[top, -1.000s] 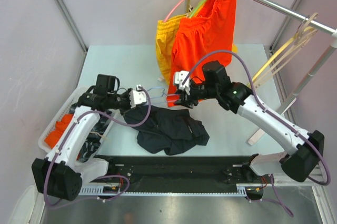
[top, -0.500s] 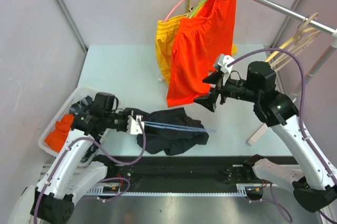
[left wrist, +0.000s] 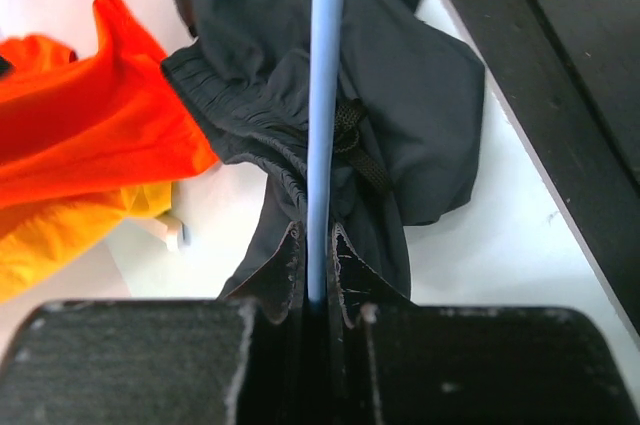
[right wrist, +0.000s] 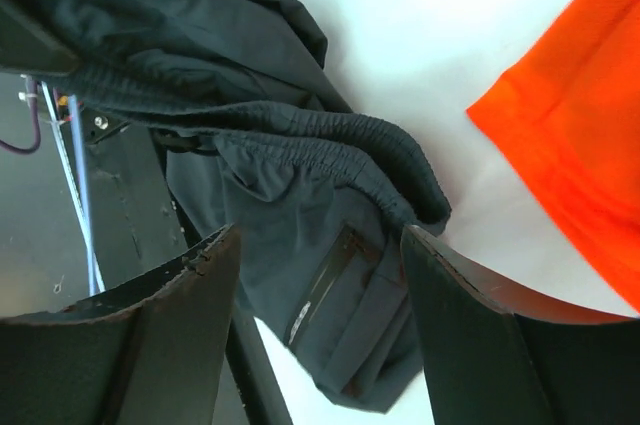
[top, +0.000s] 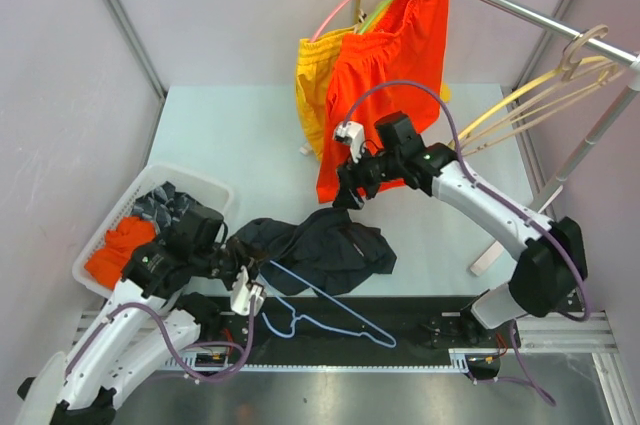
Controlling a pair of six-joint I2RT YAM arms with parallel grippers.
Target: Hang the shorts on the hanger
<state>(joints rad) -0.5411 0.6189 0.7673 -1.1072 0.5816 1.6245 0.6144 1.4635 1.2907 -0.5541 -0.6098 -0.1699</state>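
The dark shorts (top: 325, 248) lie crumpled on the table near the front edge; they also show in the left wrist view (left wrist: 400, 115) and the right wrist view (right wrist: 290, 205). My left gripper (top: 243, 290) is shut on the light-blue wire hanger (top: 330, 315), which lies over the black front rail. The blue wire (left wrist: 325, 95) runs straight out from between the closed jaws across the shorts. My right gripper (top: 345, 188) is open, hovering above the shorts' far edge, jaws wide apart over the waistband (right wrist: 330, 140).
Orange shorts (top: 390, 75) and yellow shorts (top: 315, 80) hang from the rail at the back. Cream hangers (top: 540, 100) hang at the right. A white basket (top: 110, 225) with clothes stands at the left. The black rail (top: 420, 315) runs along the front.
My left gripper pulled the hanger back toward the front, off the shorts and over the rail. My right arm swung from the right back down to above the shorts.
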